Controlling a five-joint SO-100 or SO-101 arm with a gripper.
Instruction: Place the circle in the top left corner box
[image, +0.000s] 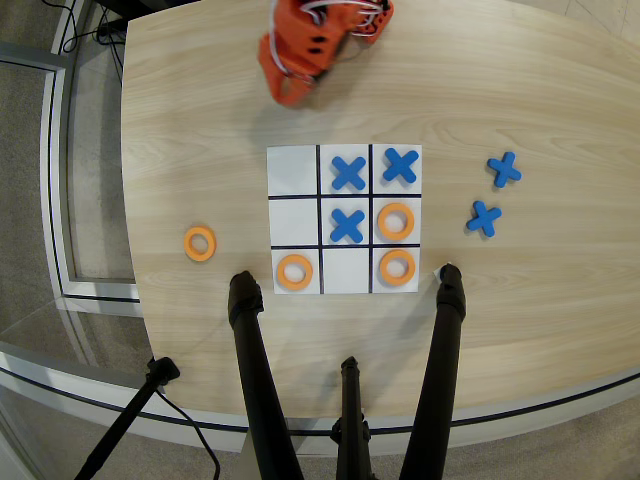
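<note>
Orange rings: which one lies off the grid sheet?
The ring on the bare table, left of the grid in the overhead view. The other three sit inside grid cells.

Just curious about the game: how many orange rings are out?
4: three on the grid, in the middle-right, bottom-right and bottom-left cells, and one on the table left of it.

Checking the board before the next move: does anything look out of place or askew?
Nothing looks damaged or askew. One orange ring lies off the grid sheet on the bare table, left of it, and two blue X pieces lie off it at right.
</note>
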